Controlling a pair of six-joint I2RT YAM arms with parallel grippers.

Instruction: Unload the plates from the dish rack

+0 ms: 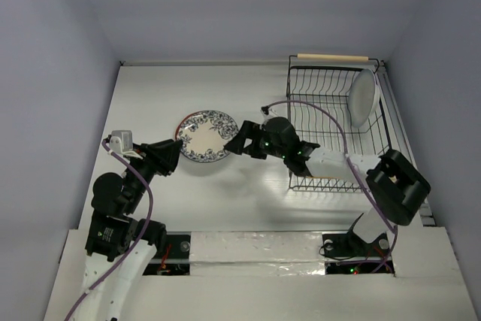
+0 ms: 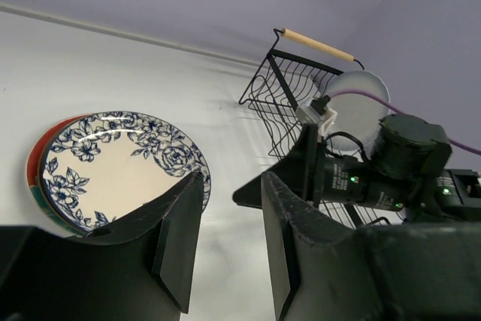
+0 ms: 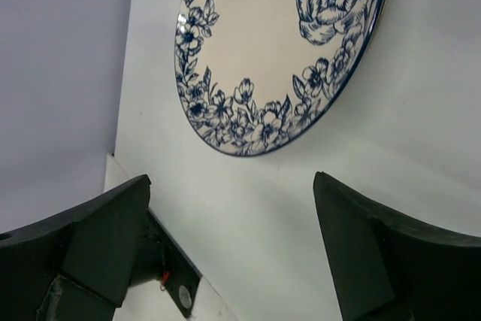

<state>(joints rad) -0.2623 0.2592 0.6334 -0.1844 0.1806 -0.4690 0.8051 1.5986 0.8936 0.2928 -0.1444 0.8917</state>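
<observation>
Light: I had soft, even brightness from above, the white table (image 1: 158,95) nearly washed out | Shadows: faint, blurred-edged by the plate (image 1: 204,134) | Focus: plate pattern read crisp in wrist views; near fingers (image 3: 98,238) were dark, soft.

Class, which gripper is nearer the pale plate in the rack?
Right. The right gripper is left of the pale plate, outside the rack; the left gripper is farther left, past the blue-flowered plate.
</observation>
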